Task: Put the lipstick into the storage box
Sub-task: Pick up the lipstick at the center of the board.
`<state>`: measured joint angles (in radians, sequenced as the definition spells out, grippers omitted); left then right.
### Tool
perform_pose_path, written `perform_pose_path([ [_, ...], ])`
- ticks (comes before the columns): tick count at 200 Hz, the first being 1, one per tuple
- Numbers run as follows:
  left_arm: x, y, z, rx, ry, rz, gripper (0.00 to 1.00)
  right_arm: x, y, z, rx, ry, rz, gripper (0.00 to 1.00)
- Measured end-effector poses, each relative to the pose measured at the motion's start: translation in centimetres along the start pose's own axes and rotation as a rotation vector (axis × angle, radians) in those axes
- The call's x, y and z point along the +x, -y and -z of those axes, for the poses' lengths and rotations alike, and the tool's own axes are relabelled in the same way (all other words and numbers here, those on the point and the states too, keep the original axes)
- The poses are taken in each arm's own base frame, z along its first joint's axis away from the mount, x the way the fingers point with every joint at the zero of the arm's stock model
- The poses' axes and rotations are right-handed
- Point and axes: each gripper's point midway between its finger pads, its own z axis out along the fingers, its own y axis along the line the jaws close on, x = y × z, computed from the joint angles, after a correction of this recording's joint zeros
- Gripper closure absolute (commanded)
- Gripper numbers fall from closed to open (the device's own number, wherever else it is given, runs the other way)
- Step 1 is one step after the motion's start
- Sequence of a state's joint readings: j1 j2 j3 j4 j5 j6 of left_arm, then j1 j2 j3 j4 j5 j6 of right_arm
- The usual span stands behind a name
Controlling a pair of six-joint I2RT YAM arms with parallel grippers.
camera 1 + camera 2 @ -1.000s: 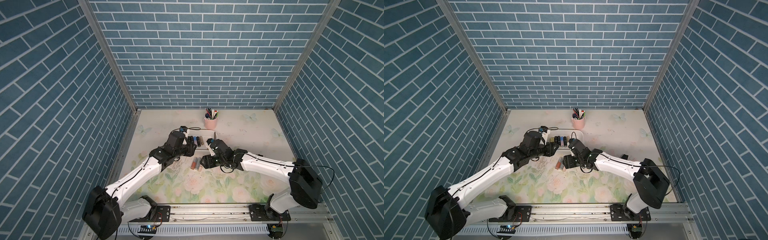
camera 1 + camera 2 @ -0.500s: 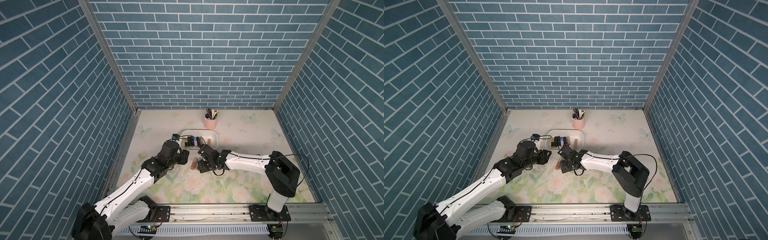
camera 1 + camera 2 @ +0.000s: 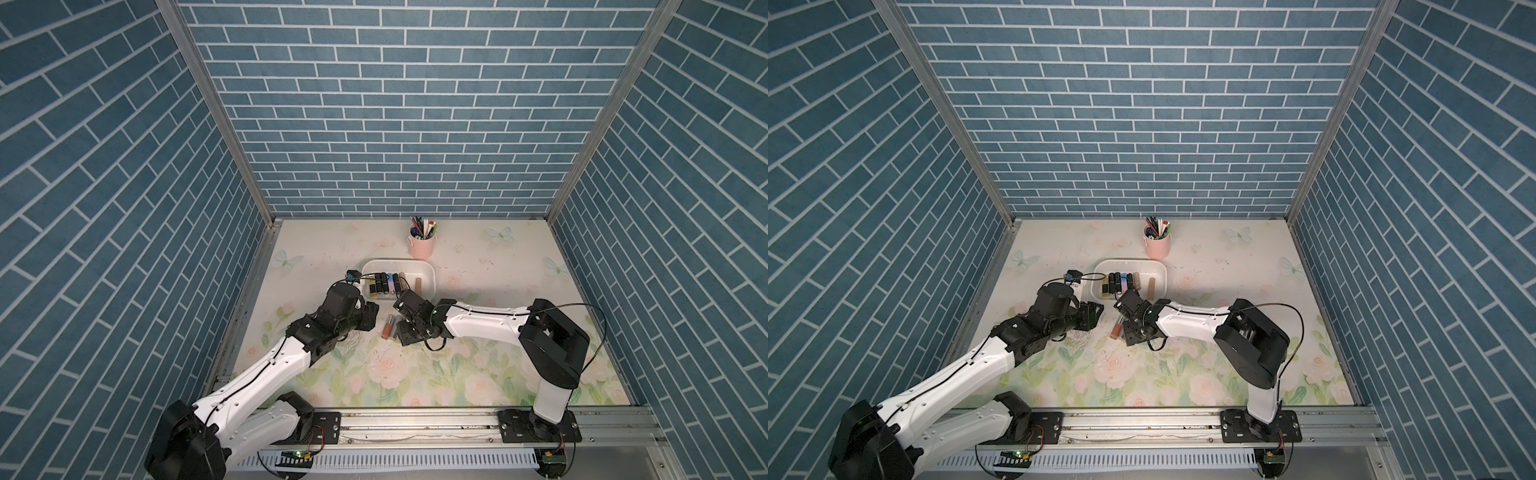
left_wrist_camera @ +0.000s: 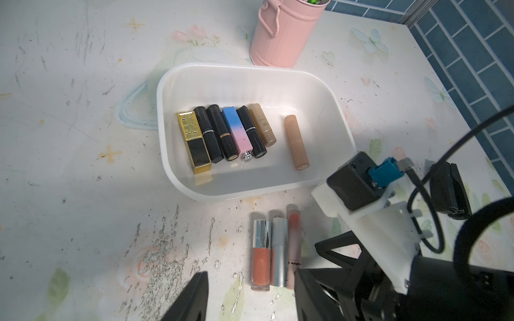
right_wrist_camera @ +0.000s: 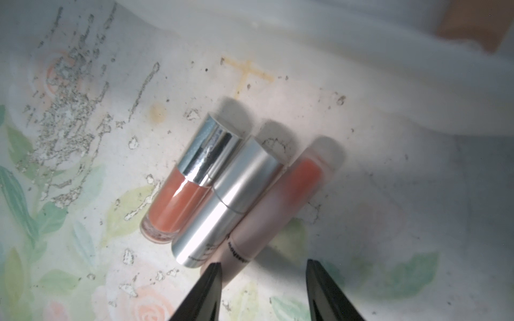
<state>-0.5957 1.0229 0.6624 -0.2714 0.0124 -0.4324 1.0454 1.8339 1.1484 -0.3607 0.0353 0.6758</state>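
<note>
Straddles the end of the pink lipstick (image 5: 278, 205) with the right pincer (image 5: 262, 263), open and not yet clamped, probably to lift that outermost one alone. Lies on the surface (image 4: 83, 194) beside two other tubes (image 5: 217, 200), just outside the storage box (image 4: 159, 111). Holds the left pincer (image 3: 371, 314) open, empty, aside.

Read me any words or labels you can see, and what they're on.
Pale pink tube: dark print near one end, too blurred to read.
Silver tube: small print, blurred.
Beige lipstick in the storage box: tiny print, unreadable.
No text reads clearly.
</note>
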Motion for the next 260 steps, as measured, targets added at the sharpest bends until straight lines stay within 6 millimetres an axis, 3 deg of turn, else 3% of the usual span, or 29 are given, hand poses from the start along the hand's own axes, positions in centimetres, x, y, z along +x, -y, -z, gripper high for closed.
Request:
perform_pose_path([
  [140, 0.4, -0.1, -0.5, -0.002, -0.012, -0.006, 0.43, -0.5, 0.2, -0.4, 0.013, 0.001, -0.007, 0.52],
  [214, 0.3, 0.0, -0.7, 0.004, -0.012, -0.006, 0.43, 0.1, 2.4, 1.1, 0.113, -0.005, -0.006, 0.48],
  [260, 0.5, 0.1, -1.1, 0.006, -0.020, -0.006, 0.43, -0.7, 2.0, 2.7, 0.091, 0.028, -0.009, 0.44],
])
